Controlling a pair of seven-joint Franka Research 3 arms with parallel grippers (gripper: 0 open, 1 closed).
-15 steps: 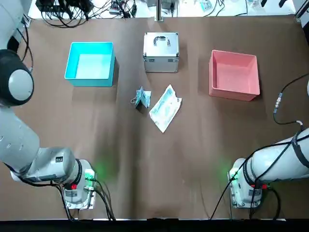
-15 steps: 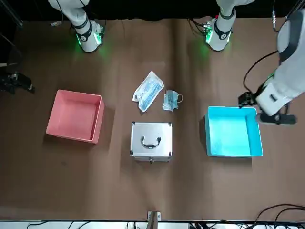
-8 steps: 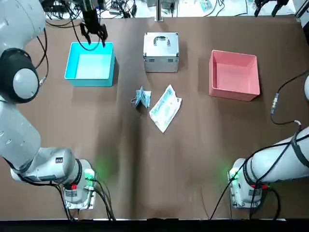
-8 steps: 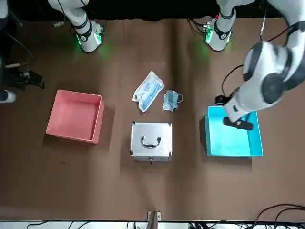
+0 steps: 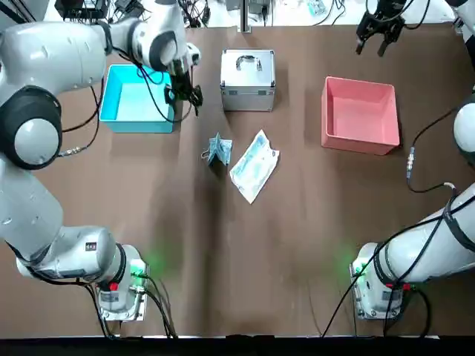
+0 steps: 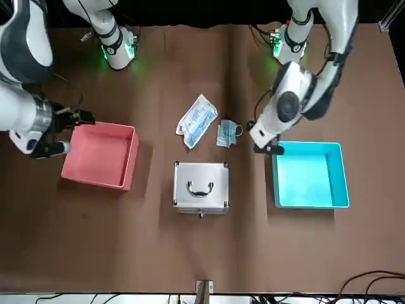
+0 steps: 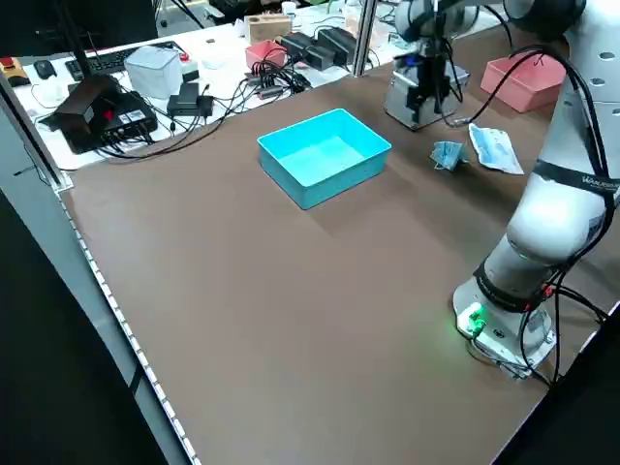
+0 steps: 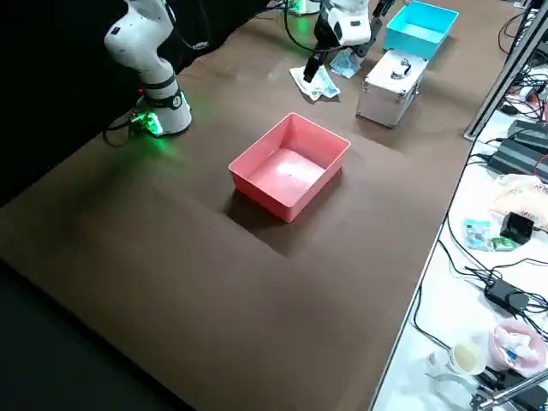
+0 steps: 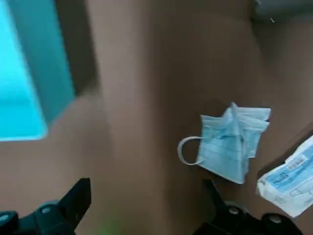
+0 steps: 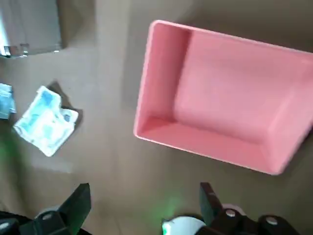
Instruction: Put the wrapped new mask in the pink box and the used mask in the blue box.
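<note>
Used mask (image 5: pixel 220 149), one, and wrapped new mask (image 5: pixel 255 167), one: both loose on the surface (image 5: pixel 252 274), the former nearer the left pincer (image 9: pixel 149 191) and towards the robot from it, the packet just to its right. Left pincer, fingers apart and holding nothing, has swung inward from over the blue box (image 5: pixel 137 127) to its mask-side edge; right pincer (image 10: pixel 145 191), likewise parted and unladen, has come in near the pink box (image 5: pixel 360 144). Judged consequence: both approaches are under way, each pincer apparently bound for one mask, neither item yet sorted.
</note>
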